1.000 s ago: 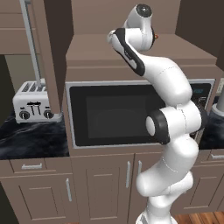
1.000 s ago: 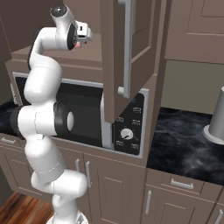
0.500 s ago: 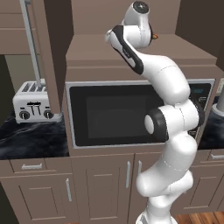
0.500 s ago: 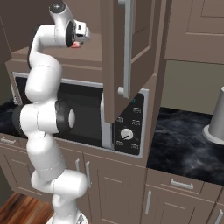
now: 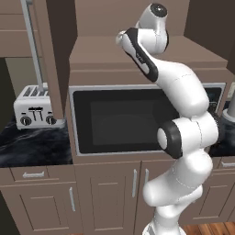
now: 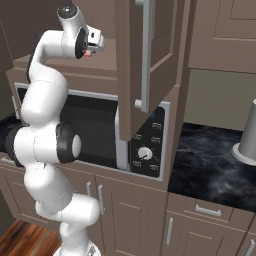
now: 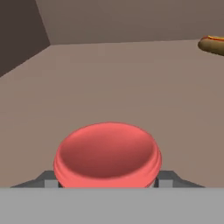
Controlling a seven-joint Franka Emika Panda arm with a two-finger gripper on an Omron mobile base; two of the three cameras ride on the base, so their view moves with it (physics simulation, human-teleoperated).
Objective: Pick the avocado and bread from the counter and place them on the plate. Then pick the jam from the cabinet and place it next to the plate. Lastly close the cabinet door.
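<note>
The jam (image 7: 107,153), a squat red-pink jar, stands on the cabinet (image 7: 131,83) shelf right in front of the hand. My gripper (image 7: 108,180) is shut on it, with a dark fingertip (image 7: 47,180) pressed against each side. From the right base view the gripper (image 6: 93,46) reaches into the open cabinet above the microwave, and a bit of the pink jam (image 6: 88,52) shows at its fingers. The cabinet door (image 6: 145,65) hangs open, and its silver bar handle (image 6: 145,50) faces the room. The avocado, bread and plate are out of view.
A hot dog (image 7: 212,44) lies further back on the shelf, to the right. Below the cabinet sits a microwave (image 5: 121,119). A toaster (image 5: 36,106) stands on the black counter (image 6: 215,160) to the left, a grey paper-towel holder (image 6: 247,137) to the right.
The jaws have closed from wide open onto the jam. The arm has stayed almost where it was, inside the cabinet.
</note>
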